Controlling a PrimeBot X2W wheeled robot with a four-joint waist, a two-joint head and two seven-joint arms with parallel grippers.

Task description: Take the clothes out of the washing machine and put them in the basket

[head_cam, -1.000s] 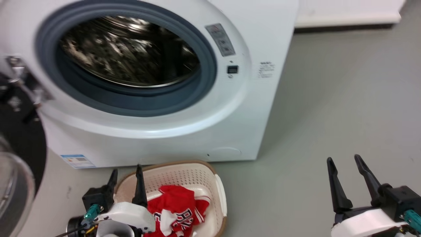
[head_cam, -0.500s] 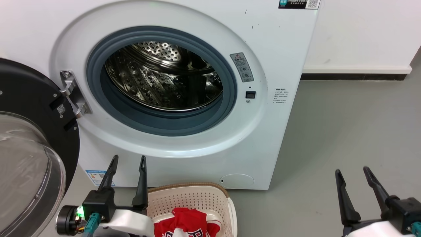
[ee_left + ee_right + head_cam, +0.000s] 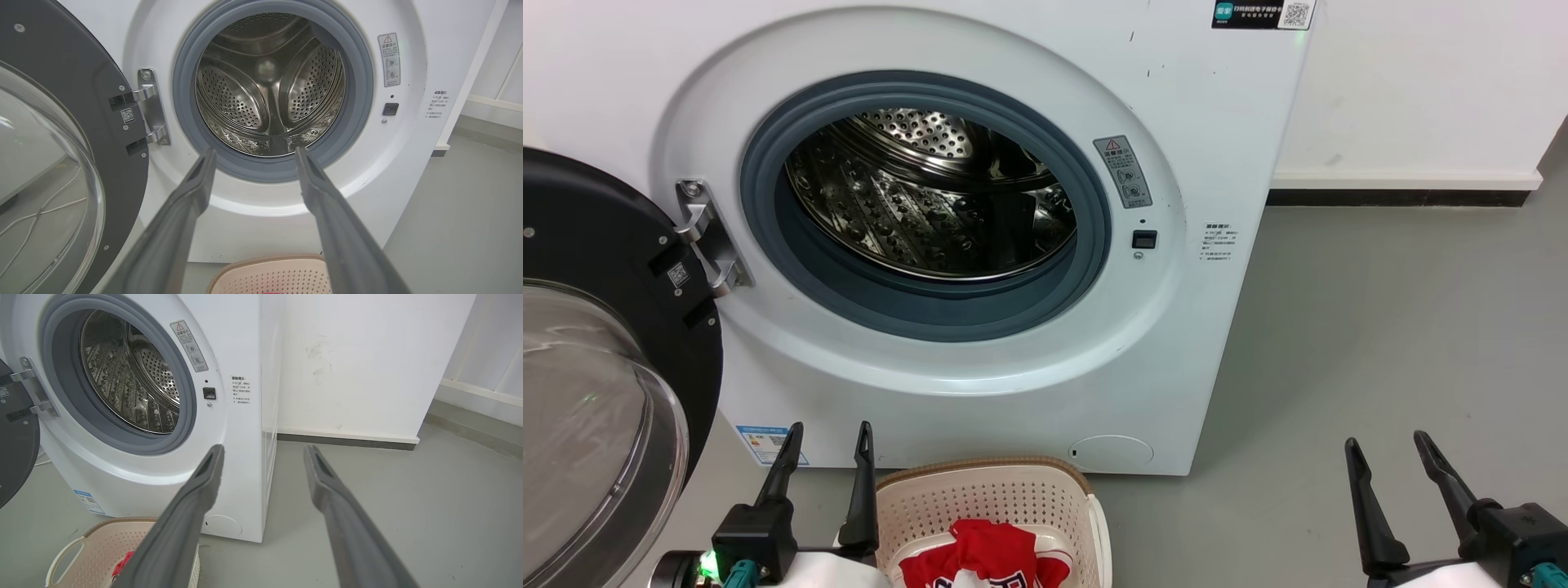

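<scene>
The white washing machine (image 3: pixel 980 384) stands with its black-framed glass door (image 3: pixel 596 384) swung open to the left. Its steel drum (image 3: pixel 931 196) holds nothing that I can see. On the floor in front sits the cream basket (image 3: pixel 1005 494) with red and white clothes (image 3: pixel 984 555) lying in it. My left gripper (image 3: pixel 829 433) is open and empty, just left of the basket's rim. My right gripper (image 3: pixel 1387 445) is open and empty over the floor at the far right. The left wrist view looks into the bare drum (image 3: pixel 269 85), the basket (image 3: pixel 269 275) below.
Grey floor (image 3: pixel 1380 327) stretches to the machine's right, bounded by a white wall (image 3: pixel 1413 90) with a dark skirting strip. Thin cables (image 3: pixel 41 212) lie on the floor behind the glass door.
The head camera has tilted up, so the machine and door show more fully and the basket sits lower. Both grippers stay open and the left one has risen.
</scene>
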